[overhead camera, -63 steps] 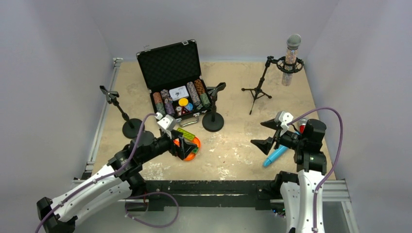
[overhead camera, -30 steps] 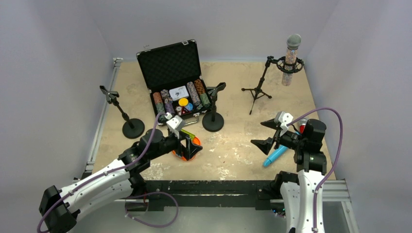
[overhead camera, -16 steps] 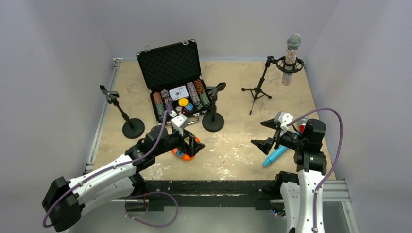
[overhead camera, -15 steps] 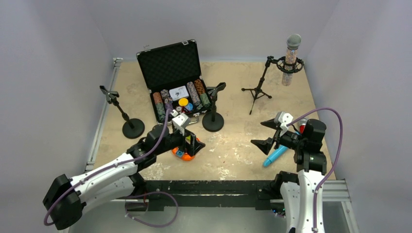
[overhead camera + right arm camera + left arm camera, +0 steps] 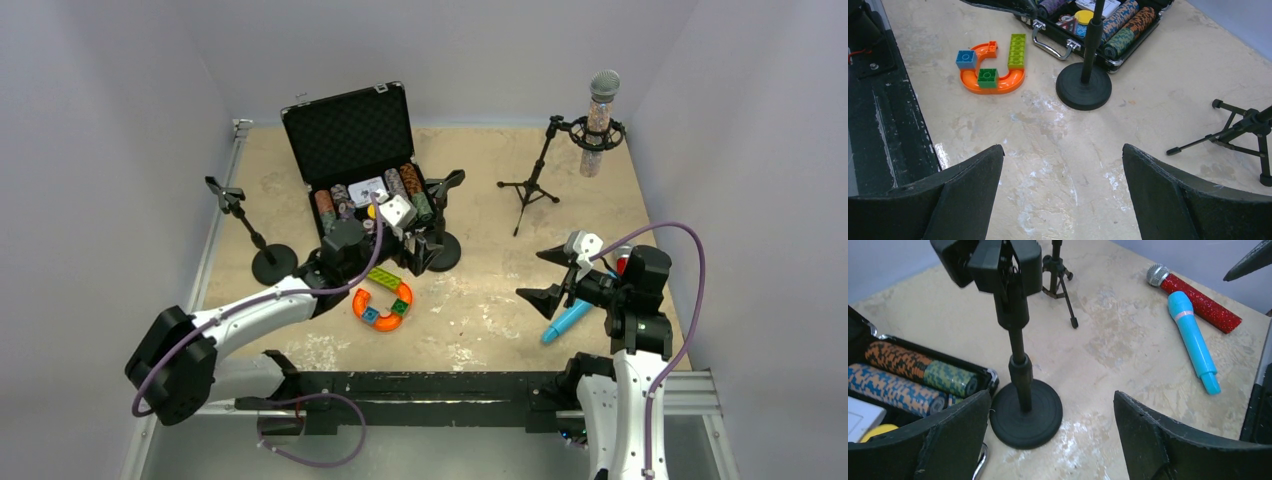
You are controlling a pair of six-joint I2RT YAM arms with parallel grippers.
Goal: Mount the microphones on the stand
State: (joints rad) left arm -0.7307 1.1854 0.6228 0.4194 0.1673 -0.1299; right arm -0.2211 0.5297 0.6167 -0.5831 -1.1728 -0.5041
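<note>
The plain light-blue stick microphone (image 5: pixel 568 320) lies flat, slanted, right of the black round-based stand (image 5: pixel 1083 90), beside the right gripper (image 5: pixel 537 275); the left gripper (image 5: pixel 1050 405) is farther; both jaws apart, empty.

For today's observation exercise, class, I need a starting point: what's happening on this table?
Two robot arms are fitting microphones to stands. The silver-pink microphone already sits in the tripod stand. The red microphone and blue microphone lie on the table. The left arm holds its open jaws by the round-base stand; the right arm hovers open-jawed, empty.
</note>
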